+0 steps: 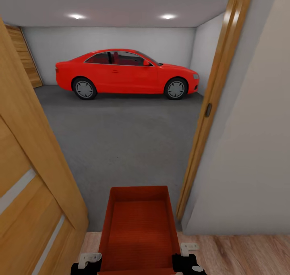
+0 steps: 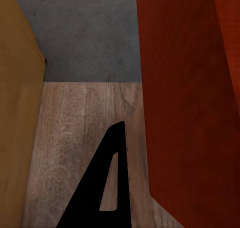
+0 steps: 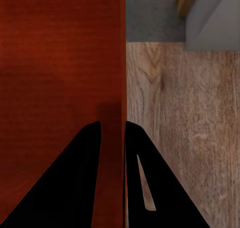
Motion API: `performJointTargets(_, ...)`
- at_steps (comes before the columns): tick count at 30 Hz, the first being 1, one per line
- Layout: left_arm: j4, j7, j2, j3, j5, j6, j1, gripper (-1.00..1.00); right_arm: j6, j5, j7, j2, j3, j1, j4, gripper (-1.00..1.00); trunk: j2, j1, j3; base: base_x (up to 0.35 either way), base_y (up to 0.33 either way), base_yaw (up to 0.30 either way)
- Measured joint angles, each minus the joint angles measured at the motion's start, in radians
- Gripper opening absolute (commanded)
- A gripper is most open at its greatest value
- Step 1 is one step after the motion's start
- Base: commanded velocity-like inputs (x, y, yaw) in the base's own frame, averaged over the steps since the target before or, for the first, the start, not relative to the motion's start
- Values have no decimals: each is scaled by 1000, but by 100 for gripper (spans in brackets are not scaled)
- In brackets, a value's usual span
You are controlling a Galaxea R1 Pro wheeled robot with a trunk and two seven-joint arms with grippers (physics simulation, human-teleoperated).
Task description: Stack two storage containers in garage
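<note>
Right jaws (image 3: 112,138) pinched shut over storage container (image 1: 139,230) side wall, rim sandwiched between fingers. Left jaws (image 1: 89,261) beside opposite wall; grip can't be told. Bin carried level at garage doorway (image 1: 209,106), concrete floor (image 1: 125,142) ahead, red coupe (image 1: 127,73) parked well beyond.

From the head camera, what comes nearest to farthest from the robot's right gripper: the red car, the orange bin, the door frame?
1. Orange bin: held right at the right gripper, centre bottom.
2. Door frame: ahead, on the right.
3. Red car: across the grey garage floor, by the back wall.
</note>
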Motion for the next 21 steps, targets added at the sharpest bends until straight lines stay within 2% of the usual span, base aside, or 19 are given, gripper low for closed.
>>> performJointTargets(21, 0, 0, 0, 0, 0, 0, 0, -100, 0, 0, 0, 0, 0, 0, 0, -100, 0, 0, 0, 27, 46, 0)
